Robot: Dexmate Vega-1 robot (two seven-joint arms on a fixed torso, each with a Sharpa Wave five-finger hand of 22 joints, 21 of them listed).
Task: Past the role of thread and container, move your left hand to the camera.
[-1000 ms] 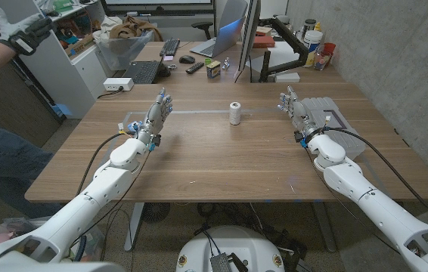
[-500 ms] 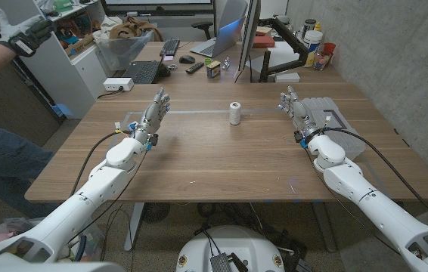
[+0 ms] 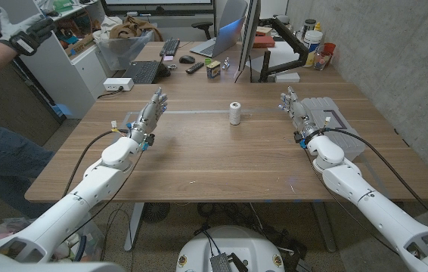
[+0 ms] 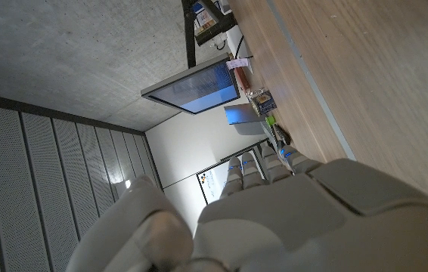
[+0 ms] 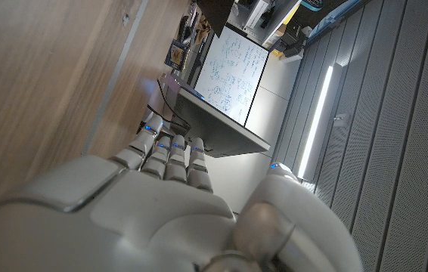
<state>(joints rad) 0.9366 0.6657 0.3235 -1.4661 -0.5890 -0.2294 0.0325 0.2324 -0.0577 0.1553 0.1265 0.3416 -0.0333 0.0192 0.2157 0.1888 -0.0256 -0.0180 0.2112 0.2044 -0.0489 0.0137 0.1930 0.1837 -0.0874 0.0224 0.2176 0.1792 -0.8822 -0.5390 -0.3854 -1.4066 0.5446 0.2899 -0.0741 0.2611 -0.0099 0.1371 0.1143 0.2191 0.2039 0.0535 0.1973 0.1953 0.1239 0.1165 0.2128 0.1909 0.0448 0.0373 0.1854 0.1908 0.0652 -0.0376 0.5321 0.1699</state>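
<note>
— Left hand (image 3: 151, 111) first: what is it holding?

— Nothing. Its fingers (image 3: 156, 100) are stretched out and a little apart, pointing away over the wooden table (image 3: 221, 162); it seems to stand on its edge, though that is hard to judge from above.

— And the spool of thread (image 3: 234, 113)?

— Upright mid-table, well apart from both hands.

— Right hand (image 3: 299, 113)?

— Also open and holding nothing, beside a grey container (image 3: 333, 119) at the table's right side.

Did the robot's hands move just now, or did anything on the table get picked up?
The left hand slid a little farther across the table and toward its left edge, holding nothing. The right hand and the thread roll stayed where they were.
</note>
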